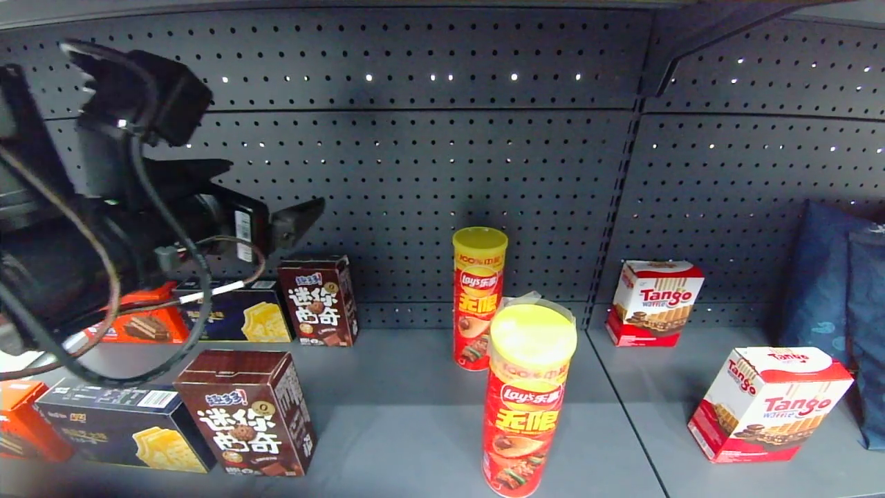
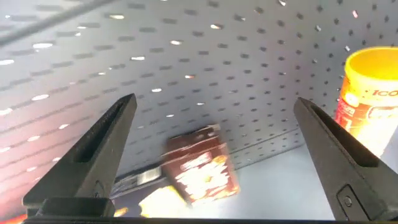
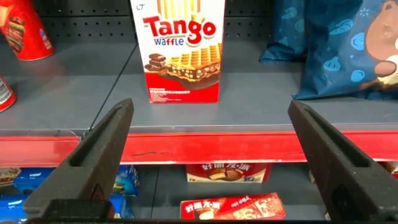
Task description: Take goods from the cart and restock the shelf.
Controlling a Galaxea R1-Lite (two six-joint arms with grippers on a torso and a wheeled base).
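Left pincer (image 2: 214, 102) agape | 2 chip cans (image 1: 529, 401) | blue bags (image 1: 819, 277) (2, seemingly)

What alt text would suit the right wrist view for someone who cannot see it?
The open right gripper faces a grey shelf holding a red-and-white waffle box, a blue bag beside it. Red snack boxes sit below.

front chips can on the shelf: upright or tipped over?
Upright. The front chips can stands on its base on the shelf, with its yellow lid on top.
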